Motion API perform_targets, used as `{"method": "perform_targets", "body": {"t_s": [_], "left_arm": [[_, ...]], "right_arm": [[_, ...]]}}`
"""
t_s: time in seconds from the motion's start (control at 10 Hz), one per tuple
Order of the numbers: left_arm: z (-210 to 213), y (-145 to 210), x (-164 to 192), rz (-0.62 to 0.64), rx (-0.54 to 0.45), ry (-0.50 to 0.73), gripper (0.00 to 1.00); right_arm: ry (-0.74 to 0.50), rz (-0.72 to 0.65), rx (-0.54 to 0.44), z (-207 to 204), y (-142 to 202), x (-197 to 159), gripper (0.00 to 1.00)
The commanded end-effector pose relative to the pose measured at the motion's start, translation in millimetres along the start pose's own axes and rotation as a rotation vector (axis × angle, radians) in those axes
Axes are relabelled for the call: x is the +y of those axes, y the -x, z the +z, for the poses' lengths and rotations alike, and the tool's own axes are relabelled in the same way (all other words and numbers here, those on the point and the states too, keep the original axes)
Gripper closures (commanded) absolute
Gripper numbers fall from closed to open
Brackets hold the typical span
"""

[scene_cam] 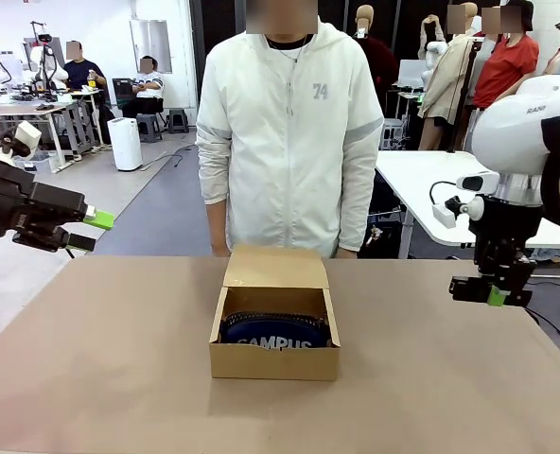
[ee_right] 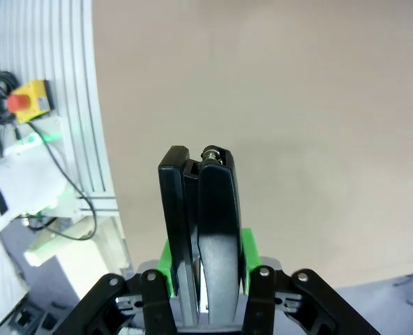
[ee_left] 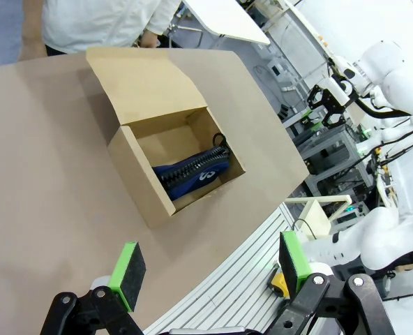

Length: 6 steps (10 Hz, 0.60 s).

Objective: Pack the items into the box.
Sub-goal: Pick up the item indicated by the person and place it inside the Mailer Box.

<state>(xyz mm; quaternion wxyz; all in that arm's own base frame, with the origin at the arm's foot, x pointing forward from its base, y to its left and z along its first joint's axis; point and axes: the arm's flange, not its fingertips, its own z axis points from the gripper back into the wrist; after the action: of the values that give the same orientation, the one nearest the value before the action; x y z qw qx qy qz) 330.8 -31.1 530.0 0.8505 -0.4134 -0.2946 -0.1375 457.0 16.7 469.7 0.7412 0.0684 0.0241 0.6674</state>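
The pouch [scene_cam: 275,333] lies in the open box [scene_cam: 273,364] mid-table, its lower half hidden by the front wall. Right jaws clamp the stapler [ee_right: 213,209] above bare table [scene_cam: 119,359] at right; left jaws gape empty near the left edge.

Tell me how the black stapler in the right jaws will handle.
Probably rigid: the stapler stands straight out of the jaws of the right gripper without sagging. Its smooth black shell could slip in a loose grip. The two hinged halves show a seam, so it may flap open.
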Motion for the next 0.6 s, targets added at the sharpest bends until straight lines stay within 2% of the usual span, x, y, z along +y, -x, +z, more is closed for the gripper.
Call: {"method": "perform_targets", "body": {"t_s": [0.0,0.2,0.3,0.4,0.5], "left_arm": [[-1,1,1,-0.013,-0.003,0.009,0.0],[-1,1,1,-0.013,-0.003,0.009,0.0],[-1,1,1,-0.013,-0.003,0.009,0.0],[-1,1,1,-0.013,-0.003,0.009,0.0],[-1,1,1,-0.013,-0.003,0.009,0.0]], "right_arm": [[0.017,-0.044,-0.075,19,-46,-8,1.0],[0.031,-0.113,-0.057,39,-150,-32,1.0],[0.04,-0.081,-0.085,42,-206,-40,1.0],[0.03,-0.08,-0.068,37,-265,-48,1.0],[0.008,-0.025,-0.086,32,-311,-51,1.0]]}}
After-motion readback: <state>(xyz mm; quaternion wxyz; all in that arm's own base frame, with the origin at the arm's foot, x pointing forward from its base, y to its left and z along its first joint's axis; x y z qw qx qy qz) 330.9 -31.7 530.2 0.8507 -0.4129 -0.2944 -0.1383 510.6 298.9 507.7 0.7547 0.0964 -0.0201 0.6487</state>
